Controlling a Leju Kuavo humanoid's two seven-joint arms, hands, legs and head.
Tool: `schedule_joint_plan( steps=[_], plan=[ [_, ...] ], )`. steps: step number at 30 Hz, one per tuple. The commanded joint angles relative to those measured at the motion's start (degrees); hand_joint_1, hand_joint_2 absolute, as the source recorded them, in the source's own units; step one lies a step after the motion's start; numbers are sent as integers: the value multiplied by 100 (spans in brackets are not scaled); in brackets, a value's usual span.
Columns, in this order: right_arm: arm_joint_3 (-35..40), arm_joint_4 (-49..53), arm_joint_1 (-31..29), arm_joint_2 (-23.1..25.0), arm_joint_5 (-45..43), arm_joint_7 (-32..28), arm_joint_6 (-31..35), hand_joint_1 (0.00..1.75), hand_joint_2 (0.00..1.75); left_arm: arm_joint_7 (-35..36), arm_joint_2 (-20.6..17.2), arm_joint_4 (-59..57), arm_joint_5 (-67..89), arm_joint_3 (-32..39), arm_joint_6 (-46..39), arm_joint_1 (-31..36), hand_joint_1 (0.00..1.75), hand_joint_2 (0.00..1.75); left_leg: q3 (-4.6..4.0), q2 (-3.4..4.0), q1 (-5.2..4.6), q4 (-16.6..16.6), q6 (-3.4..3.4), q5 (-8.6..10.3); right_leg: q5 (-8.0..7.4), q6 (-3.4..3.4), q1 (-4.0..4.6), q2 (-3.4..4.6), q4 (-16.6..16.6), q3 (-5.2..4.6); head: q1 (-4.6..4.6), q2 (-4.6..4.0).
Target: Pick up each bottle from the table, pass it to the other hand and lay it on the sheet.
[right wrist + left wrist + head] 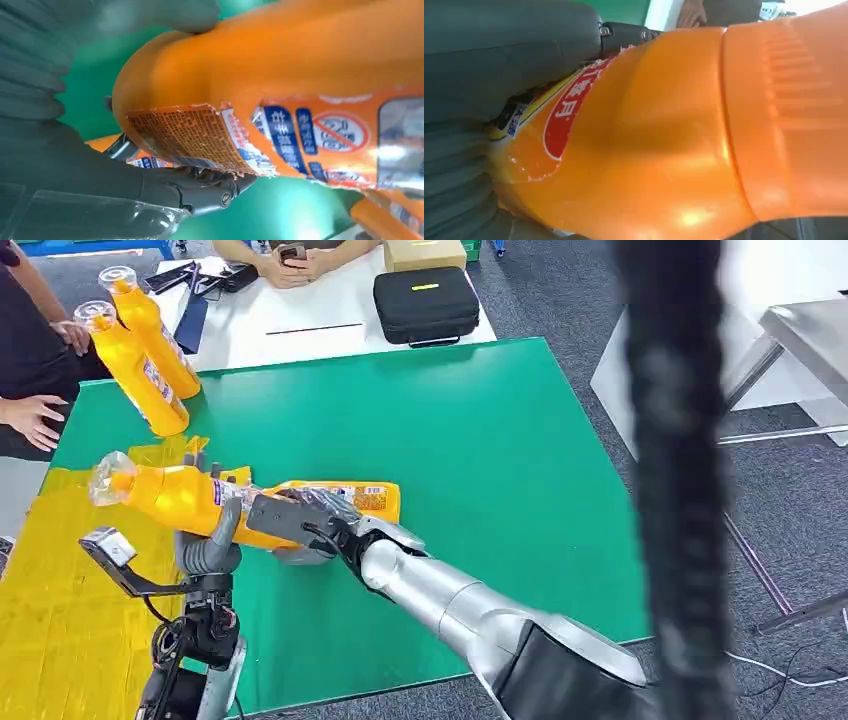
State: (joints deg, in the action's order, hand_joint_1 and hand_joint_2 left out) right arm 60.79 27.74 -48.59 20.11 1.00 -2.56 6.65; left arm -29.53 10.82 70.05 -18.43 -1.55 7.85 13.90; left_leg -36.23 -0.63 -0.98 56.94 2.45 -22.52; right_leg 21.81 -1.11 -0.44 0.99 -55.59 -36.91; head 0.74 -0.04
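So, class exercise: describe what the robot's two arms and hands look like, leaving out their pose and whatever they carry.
The right arm is a smooth silver tube with a dark elbow shell. The right hand has a grey cover and dark fingers. The left hand is grey too, on a black open-framed wrist with thin cables and a small boxy camera bracket.

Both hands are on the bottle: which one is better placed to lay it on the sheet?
Likely left: the left hand grips the bottle at the yellow sheet's edge, while the right hand reaches across the green table.
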Motion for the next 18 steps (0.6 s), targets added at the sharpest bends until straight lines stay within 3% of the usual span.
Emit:
schedule_joint_plan(
  steps=[1, 7, 14, 15, 16, 17, 18],
  plan=[
    [836, -199, -201, -11, -166, -21, 30, 175, 175, -21, -31, -231, 82, -27, 11, 231, 175, 175, 34, -5, 10, 7, -20, -18, 19, 3, 11, -17, -2, 40, 0, 0],
    [747, -487, -258, -11, -194, -107, 94, 175, 175, -40, -46, -179, 78, 11, 6, 183, 175, 175, 17, -7, 4, -1, -13, -6, 9, 2, 5, -15, 3, 22, 0, 0],
    [706, -593, -268, -11, -191, -168, 122, 175, 175, -54, -62, -171, 70, 35, 1, 184, 175, 175, 67, -3, 18, 19, -36, -40, 40, 7, 20, -24, -10, 76, 0, 0],
    [695, -625, -271, -11, -188, -191, 122, 145, 175, -53, -72, -169, 71, 45, -2, 188, 175, 175, 48, -9, 12, 11, -26, -26, 28, 4, 13, -26, -6, 56, 0, 0],
    [648, -644, -270, -11, -183, -257, 128, 7, 175, -107, -68, -151, 88, 80, -39, 185, 175, 175, 56, -9, 15, 14, -31, -32, 34, 5, 16, -28, -8, 66, 0, 0],
    [192, -871, -389, -11, -262, -578, 85, 0, 0, -552, -142, 79, 1085, 245, -1315, 191, 175, 175, 34, -7, 9, 6, -20, -17, 19, 3, 10, -20, -2, 40, 0, 0],
    [192, -871, -389, -11, -262, -578, 85, 0, 0, -552, -142, 79, 1085, 245, -1315, 191, 175, 175, 35, -6, 7, 4, -19, -16, 19, 3, 8, -20, -2, 40, 0, 0]
  ],
)
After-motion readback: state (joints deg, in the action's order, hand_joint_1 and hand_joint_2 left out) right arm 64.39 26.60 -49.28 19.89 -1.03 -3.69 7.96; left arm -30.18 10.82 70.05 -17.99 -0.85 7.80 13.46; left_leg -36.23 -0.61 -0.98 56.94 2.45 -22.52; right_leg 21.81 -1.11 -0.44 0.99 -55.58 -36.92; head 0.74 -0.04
